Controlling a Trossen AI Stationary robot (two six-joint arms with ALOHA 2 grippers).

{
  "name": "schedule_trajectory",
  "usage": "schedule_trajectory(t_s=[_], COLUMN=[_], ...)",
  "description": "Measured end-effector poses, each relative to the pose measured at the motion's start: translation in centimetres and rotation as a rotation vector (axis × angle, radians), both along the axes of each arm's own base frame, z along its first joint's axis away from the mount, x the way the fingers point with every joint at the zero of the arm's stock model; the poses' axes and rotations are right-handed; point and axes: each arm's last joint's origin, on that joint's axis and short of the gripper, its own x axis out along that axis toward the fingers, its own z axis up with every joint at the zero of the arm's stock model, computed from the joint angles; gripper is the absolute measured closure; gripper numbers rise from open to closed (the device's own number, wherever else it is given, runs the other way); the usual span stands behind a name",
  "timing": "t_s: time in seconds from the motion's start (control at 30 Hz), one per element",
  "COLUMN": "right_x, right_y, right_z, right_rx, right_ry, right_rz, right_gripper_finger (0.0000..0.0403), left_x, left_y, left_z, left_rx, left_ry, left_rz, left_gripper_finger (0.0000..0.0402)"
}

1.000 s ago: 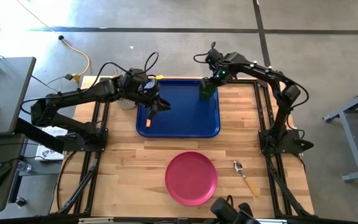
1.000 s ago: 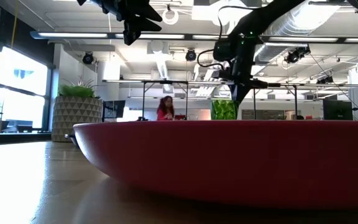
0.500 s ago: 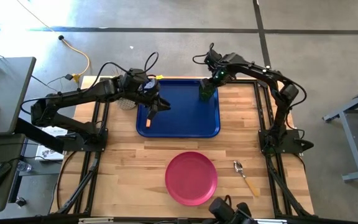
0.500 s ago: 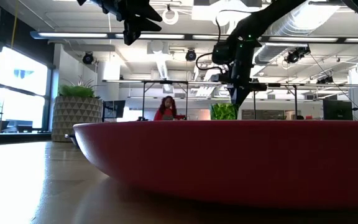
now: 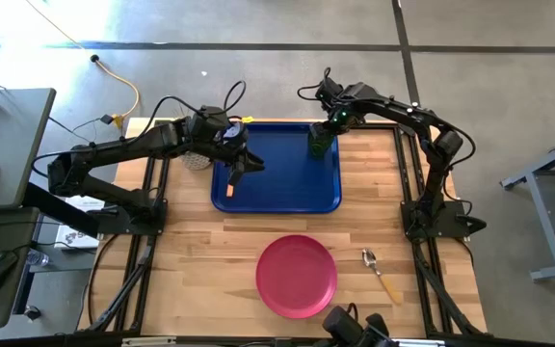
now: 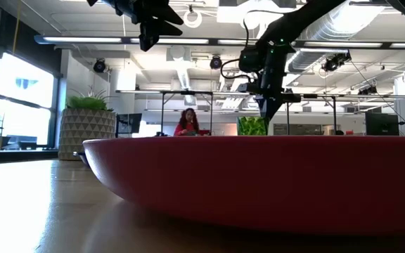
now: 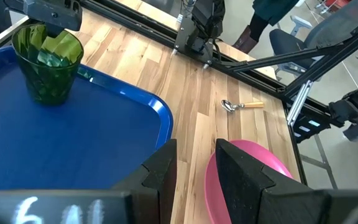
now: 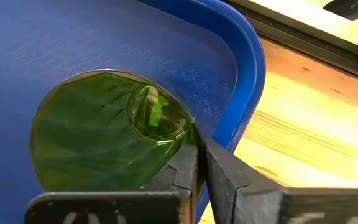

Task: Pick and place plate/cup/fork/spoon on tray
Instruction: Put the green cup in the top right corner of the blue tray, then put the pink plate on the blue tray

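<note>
The dark blue tray (image 5: 287, 183) lies at the table's far middle. My right gripper (image 5: 324, 130) is shut on the olive-green cup (image 5: 318, 145) over the tray's far right corner; the cup stays upright (image 7: 47, 68), its base at or just above the tray floor. My left gripper (image 5: 243, 162) hangs open and empty (image 7: 196, 168) above the tray's left part. An orange handle end, the fork's (image 5: 229, 190), lies on the tray near its left edge. The pink plate (image 5: 297, 277) and the spoon (image 5: 382, 275) lie on the table near the front. My right gripper holds the cup by its rim (image 8: 188, 134), on the side toward the tray's right rim. The wall is pinched with one finger (image 8: 185, 171) inside the cup and the other outside. The fingers point down from above. The cup stays upright; whether its base touches the tray, I cannot tell.
A potted plant (image 6: 86, 126) stands in the room beyond the table. The plate fills the front of the low view (image 6: 259, 183). Bare blue tray floor (image 7: 73, 143) lies between the cup and the fork. A person (image 6: 186, 121) sits in the room behind.
My right gripper has gone down a little with the cup toward the tray's far right corner; the cup has stayed upright in the hold.
</note>
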Motion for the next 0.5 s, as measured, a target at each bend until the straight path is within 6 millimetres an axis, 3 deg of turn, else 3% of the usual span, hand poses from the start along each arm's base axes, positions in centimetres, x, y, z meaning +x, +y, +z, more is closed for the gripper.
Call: schedule_trajectory(t_s=[0.3, 0.5], right_x=[0.02, -0.11], right_y=[-0.02, 0.06], right_z=[0.01, 0.55], right_rx=[-0.002, -0.017], right_ry=[-0.002, -0.018], right_rz=[-0.001, -0.002], right_gripper_finger=[0.0324, 0.0316], left_x=[0.00, 0.00], left_y=[0.00, 0.00], left_z=[0.00, 0.00], left_rx=[0.000, 0.000], left_ry=[0.000, 0.000], left_rz=[0.000, 0.000], left_gripper_finger=[0.0302, 0.0302])
